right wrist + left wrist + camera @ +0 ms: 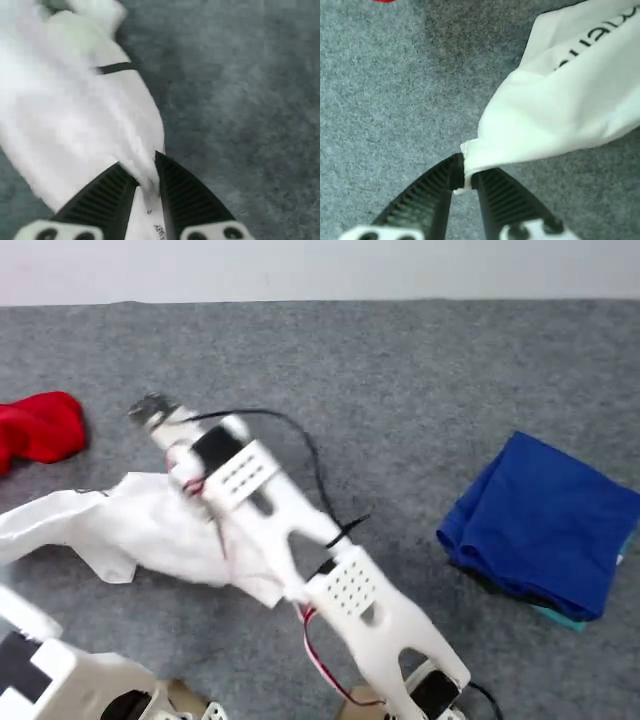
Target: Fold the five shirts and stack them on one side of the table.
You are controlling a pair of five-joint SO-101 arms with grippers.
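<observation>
table [420, 390]: grey felt cover | behind: plain pale wall [320, 270]

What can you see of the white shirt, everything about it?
The white shirt is thin, soft-looking cloth, crumpled and unfolded, with dark print on it. It lies stretched across the left half of the grey table, with an arm over its middle. The left gripper is shut on a corner of its edge, the right gripper on a bunched fold.
</observation>
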